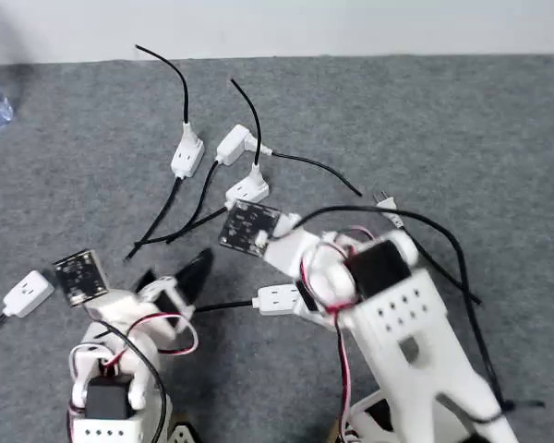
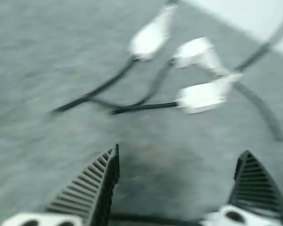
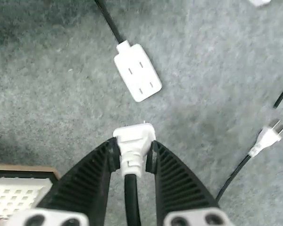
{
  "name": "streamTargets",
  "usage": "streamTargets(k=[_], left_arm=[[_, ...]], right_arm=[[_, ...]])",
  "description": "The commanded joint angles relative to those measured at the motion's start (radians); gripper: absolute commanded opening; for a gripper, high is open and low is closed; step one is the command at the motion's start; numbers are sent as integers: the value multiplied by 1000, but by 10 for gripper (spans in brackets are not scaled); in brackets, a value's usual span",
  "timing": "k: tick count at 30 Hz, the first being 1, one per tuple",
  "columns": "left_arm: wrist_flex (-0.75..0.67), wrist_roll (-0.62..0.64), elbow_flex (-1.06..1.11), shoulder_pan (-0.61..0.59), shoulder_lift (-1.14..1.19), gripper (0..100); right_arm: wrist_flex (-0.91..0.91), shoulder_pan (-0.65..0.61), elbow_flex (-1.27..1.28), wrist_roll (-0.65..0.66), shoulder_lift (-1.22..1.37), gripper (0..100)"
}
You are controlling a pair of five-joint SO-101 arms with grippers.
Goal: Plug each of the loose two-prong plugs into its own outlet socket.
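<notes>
Where the right arm is stretched from the near-right corner over the grey felt-like mat [image 1: 499, 138], its wrist is observed bent low. The right gripper [image 3: 132, 147] is found clenched on a white moulded two-prong plug [image 3: 133, 139]. Black ribbed fingers [image 3: 96, 174] are pressed to both flanks of the plug, and its black cord is led back between them. Just ahead of the held plug, separated from it by a strip of bare mat, a white rectangular outlet socket [image 3: 137, 73] is recorded. It lies flat with its slots upward, and its black lead runs away from the gripper. Off to one side of this gripper, a loose white plug with bare metal prongs [image 3: 270, 134] is noted on the mat, well apart from that socket.

The left arm is seen at the near-left of the high view, its wrist directed toward the far right. The left gripper [image 2: 181, 154] is released, jaws spread wide over bare mat. Beside this arm, at the mat's left edge, a second white outlet socket [image 1: 28, 293] is noted on a black lead.

Farther out, beyond the left gripper, a cluster of three white cord ends [image 2: 205, 94] is recorded. They lie close together, with black leads trailing back toward the near side. Whether any are mated cannot be told.
</notes>
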Motion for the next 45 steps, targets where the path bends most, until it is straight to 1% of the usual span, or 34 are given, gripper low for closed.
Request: streamTargets(k=[1,3,5,10,15,19,25,30,35,45], left_arm=[[126,-137,-42,-161,-12,367],[137,-187,-25,-229,-12,367],[133,-209,7,-273,-12,367],[137,-216,44,-296,-12,367],[138,-216,53,-296,-12,367],[135,-216,62,-293,-12,367],[138,-216,62,-295,-12,367],[140,-216,62,-296,-12,367],[141,-216,62,-296,-12,367],[141,-216,62,-296,-12,367]], right_arm=[[-10,4,-109,81,105,10],[-15,2,-124,144,180,10],[-25,2,-127,222,242,10],[-67,5,-124,413,337,10],[-139,7,-123,460,430,10],[-194,8,-130,457,496,10],[-234,12,-132,440,513,10],[-249,13,-132,436,515,10],[-249,51,-107,436,515,10],[-361,19,-6,393,512,10]])
